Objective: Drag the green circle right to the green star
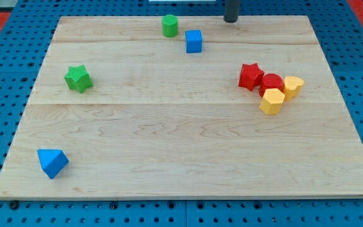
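Observation:
The green circle [169, 26], a short cylinder, stands near the view's top edge of the wooden board [188, 164], left of centre. The green star [78, 78] lies at the view's left, below and well left of the circle. My tip [230, 20] is the end of a dark rod at the top edge of the board, to the right of the green circle and apart from it, with the blue cube [194, 41] lying lower down between them.
A red star [251, 75], a red circle [271, 82] and two yellow blocks [272, 101] [293, 86] cluster at the view's right. A blue triangular block [52, 162] lies at the bottom left. Blue pegboard surrounds the board.

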Robot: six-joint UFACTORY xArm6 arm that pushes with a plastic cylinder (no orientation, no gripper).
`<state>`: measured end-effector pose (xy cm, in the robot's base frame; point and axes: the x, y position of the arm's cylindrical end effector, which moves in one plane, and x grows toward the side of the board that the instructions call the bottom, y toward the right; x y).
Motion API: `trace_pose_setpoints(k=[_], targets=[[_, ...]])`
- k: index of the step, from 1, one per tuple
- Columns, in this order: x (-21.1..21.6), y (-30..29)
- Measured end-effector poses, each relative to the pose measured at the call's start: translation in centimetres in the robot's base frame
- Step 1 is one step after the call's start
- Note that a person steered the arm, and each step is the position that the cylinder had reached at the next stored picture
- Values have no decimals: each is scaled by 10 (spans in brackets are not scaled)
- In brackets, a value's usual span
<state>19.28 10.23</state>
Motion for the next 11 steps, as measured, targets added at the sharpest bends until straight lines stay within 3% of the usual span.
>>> trace_pose_setpoints(k=[1,3,5,9,10,11], targets=[[16,-72],[82,-113],[30,-114],[24,-102],[0,-97],[0,-145]])
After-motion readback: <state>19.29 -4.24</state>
